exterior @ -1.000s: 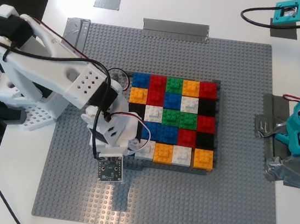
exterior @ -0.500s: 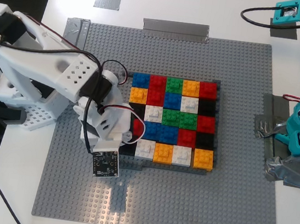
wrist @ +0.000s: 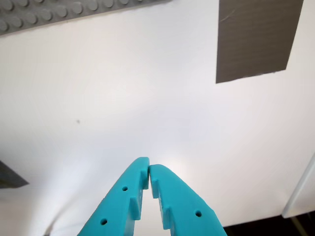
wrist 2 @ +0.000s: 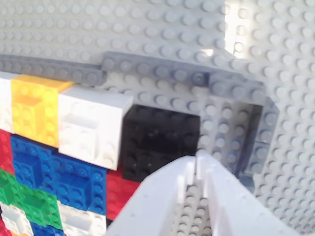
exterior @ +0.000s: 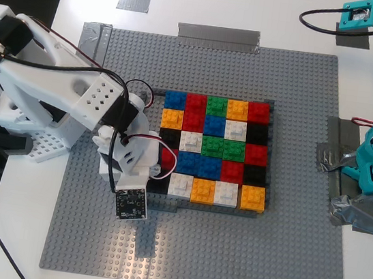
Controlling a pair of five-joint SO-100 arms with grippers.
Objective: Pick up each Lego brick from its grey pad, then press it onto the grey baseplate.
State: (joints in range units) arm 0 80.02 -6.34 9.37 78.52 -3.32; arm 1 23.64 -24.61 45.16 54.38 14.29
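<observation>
On the big grey studded plastic baseplate (exterior: 199, 251), my second tool (wrist 2: 199, 164), the white one, hangs low at the corner of the brick patch nearest the exterior view's left and lower edge. Its two white fingers (wrist 2: 162, 196) are pressed together with nothing between them. Just beyond the tips sits a black square Lego brick (wrist 2: 160, 140), seated beside a white square brick (wrist 2: 91, 125) and an orange square brick (wrist 2: 34, 113); blue, red and green bricks fill in behind them. A thin dark grey wall piece (wrist 2: 157, 66) frames that corner, and bare studs show inside the frame next to the black brick.

From the exterior view, the block of coloured 2x2 Lego bricks (exterior: 220, 147) sits near the middle of the baseplate, packed edge to edge in rows.

My first tool (wrist: 148, 169), the teal one, is well apart from all this, over the bare white desk (wrist: 123, 108). Its teal fingertips (wrist: 140, 172) meet, gripping nothing. A dark grey rectangular tape patch (wrist: 256, 37) lies on the desk ahead of it, and the baseplate's edge shows beyond.
</observation>
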